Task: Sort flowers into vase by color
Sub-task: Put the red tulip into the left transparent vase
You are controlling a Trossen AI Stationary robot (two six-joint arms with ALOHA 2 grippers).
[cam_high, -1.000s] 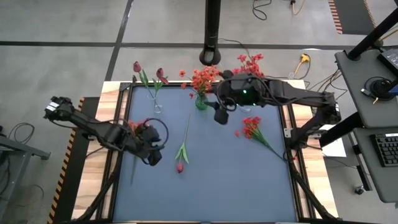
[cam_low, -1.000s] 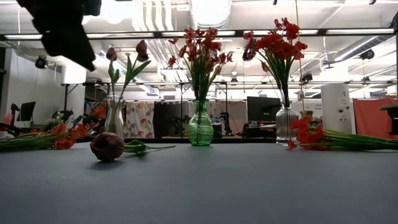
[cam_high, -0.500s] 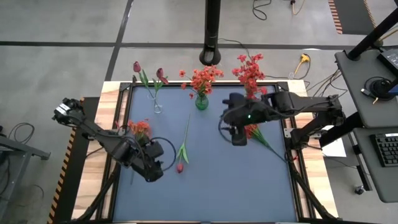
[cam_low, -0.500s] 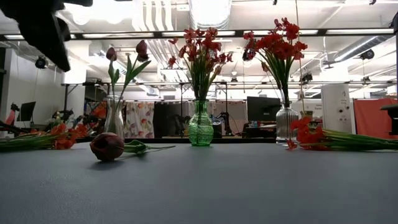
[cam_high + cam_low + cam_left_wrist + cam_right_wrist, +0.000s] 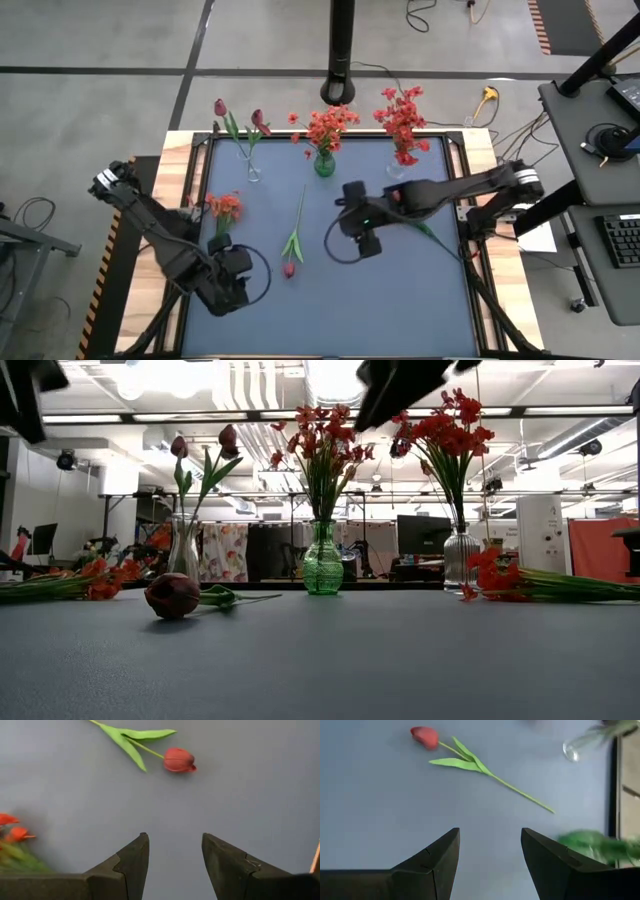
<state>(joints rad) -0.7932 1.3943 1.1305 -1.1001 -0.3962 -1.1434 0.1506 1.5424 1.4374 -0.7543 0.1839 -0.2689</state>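
Note:
A maroon tulip (image 5: 289,267) lies flat on the blue mat, its stem running toward the far edge; its bud shows in the low view (image 5: 172,595). An orange-red cluster flower (image 5: 222,207) lies at the mat's left. A red flower (image 5: 500,582) lies at the right, its blooms hidden under the right arm in the high view. The far row holds a clear vase with tulips (image 5: 250,172), a green vase with orange-red blooms (image 5: 323,163) and a clear vase with red blooms (image 5: 397,165). My left gripper (image 5: 228,292) hovers open, near-left of the tulip bud (image 5: 178,760). My right gripper (image 5: 362,243) hovers open to the tulip's right (image 5: 425,736).
A black frame (image 5: 197,215) edges the mat, with wooden table strips (image 5: 160,185) outside it. A black pole (image 5: 343,50) stands beyond the far edge. Bare mat (image 5: 380,310) stretches along the near side.
My right gripper has left the far row by the green vase and swung toward the near edge, ending over the mat's middle, right of the tulip. My left gripper has moved toward the near edge and slightly left. No flower has moved.

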